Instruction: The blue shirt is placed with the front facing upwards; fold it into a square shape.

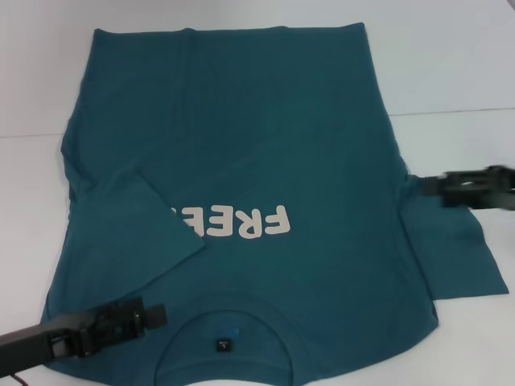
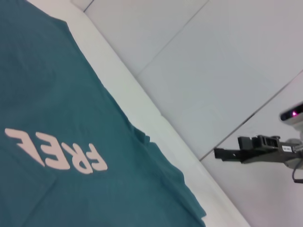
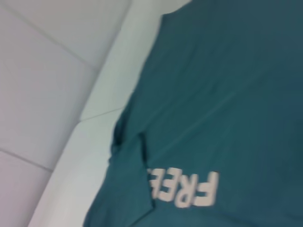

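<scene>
Nearest the robot, the left gripper (image 1: pixel 158 312) hovers over the dark teal-blue short-sleeved cotton shirt (image 1: pixel 265 153) beside its collar, near the small dark neck label (image 1: pixel 223 346); whether its jaws are wide or narrow cannot be told. The shirt lies flat, front up, on the white table (image 1: pixel 451 72), its left sleeve folded inward over the cream "FREE!" print (image 1: pixel 241 222). Beyond the label, the right gripper (image 1: pixel 430 186) hangs above the right sleeve; its jaws likewise cannot be told.
</scene>
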You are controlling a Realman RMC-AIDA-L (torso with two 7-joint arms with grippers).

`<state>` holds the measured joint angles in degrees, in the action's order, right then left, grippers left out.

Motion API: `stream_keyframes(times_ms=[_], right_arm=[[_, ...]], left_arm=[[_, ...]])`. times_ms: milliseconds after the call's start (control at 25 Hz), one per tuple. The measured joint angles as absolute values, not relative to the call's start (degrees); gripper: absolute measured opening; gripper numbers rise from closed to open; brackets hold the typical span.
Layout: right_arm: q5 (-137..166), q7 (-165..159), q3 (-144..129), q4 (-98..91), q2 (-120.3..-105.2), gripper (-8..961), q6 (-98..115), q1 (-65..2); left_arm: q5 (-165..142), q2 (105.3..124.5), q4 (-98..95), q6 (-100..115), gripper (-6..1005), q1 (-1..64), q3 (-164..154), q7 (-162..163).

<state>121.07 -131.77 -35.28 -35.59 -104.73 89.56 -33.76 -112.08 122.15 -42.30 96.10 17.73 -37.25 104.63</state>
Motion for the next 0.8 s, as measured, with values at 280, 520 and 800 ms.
stream_keyframes(times_ms=[280,520,800], right_arm=[[129.7,-135.6,-35.4,-36.0,-99.34,831,91.9,-32.9],[135.5,-135.5,-35.6,-38.5,-100.02,832,90.2,-33.4],[138.3,-136.9,-35.1,-38.5,-102.00,832,82.6,-33.6]], left_arm=[[-111.7,122.33,-42.3,96.1,877,18.2,-36.2,104.8],[-111.5,122.36,-42.2,96.1,876,18.8,-36.2,104.8],[-111.4,122.53,-42.2,95.5,877,19.1,-36.2,104.8]])
